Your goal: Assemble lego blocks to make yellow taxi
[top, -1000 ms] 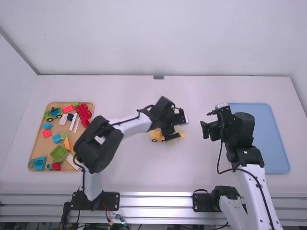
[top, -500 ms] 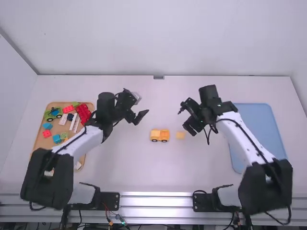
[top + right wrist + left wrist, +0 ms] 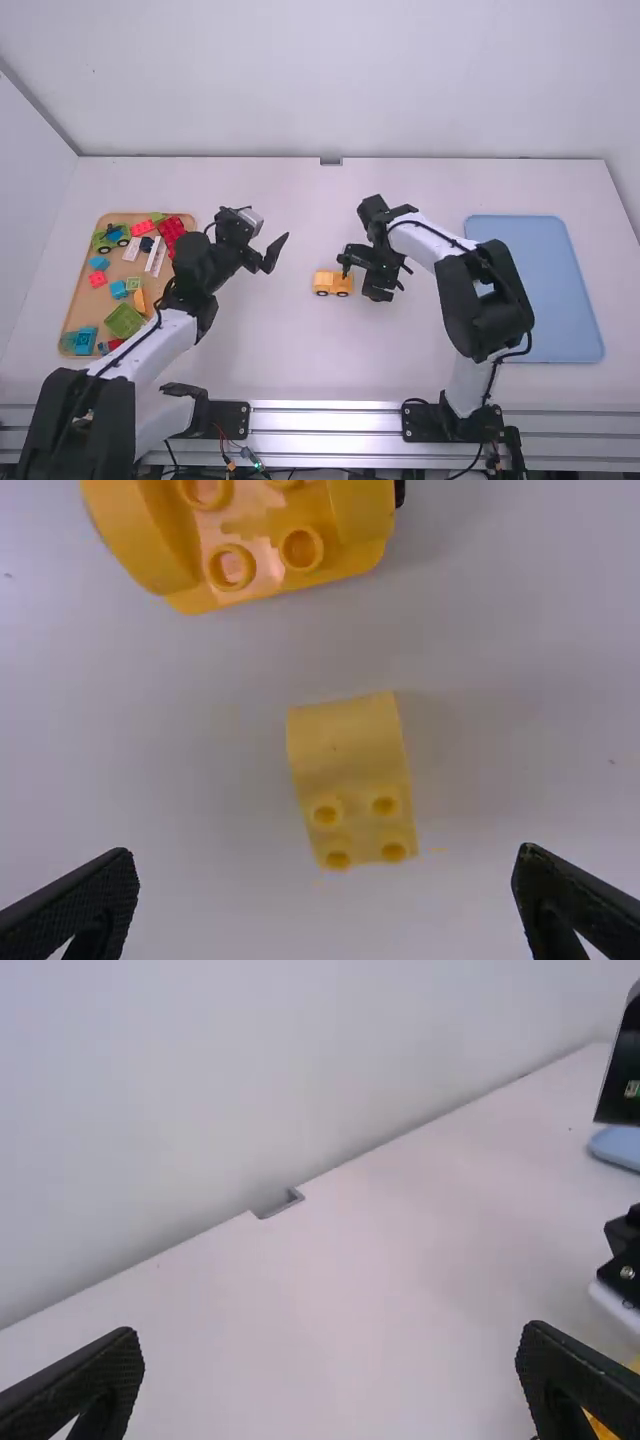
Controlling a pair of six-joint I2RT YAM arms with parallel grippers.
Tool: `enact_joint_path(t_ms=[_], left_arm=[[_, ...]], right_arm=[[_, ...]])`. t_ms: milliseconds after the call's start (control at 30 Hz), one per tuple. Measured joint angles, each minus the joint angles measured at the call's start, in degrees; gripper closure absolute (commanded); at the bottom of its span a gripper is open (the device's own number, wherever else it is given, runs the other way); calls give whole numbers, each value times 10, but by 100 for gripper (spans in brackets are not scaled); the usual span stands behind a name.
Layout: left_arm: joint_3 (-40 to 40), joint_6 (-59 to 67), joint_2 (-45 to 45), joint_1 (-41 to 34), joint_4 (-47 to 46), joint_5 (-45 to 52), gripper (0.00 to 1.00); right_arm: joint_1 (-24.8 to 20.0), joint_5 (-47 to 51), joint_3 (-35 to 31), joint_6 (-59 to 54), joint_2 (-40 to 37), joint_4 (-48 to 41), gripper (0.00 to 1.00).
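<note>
Right gripper (image 3: pixel 360 279): fingers parted, empty, above the table. Yellow block (image 3: pixel 350 770): on the table between the fingertips, untouched. Car (image 3: pixel 333 283): just beside block. Left gripper (image 3: pixel 269 254): fingers parted, empty. Tray (image 3: pixel 84 308): far left, holding assorted blocks.

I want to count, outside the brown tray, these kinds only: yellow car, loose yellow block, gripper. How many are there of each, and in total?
Yellow car: 1
Yellow block: 1
Grippers: 2 (left gripper, right gripper)
Total: 4
</note>
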Motion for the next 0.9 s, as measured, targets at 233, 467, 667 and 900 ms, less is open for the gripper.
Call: enact_joint_path(t_ms=[233, 467, 667, 900], left_arm=[[0, -9, 0, 0, -1, -4, 1], [0, -9, 0, 0, -1, -5, 1], [0, -9, 0, 0, -1, -5, 1], [0, -10, 0, 0, 0, -5, 1]], right_arm=[[-3, 3, 2, -8, 47, 21, 16], [-3, -2, 2, -10, 51, 21, 45], [-3, -13, 2, 20, 51, 21, 82], [-3, -15, 7, 113, 50, 22, 82]])
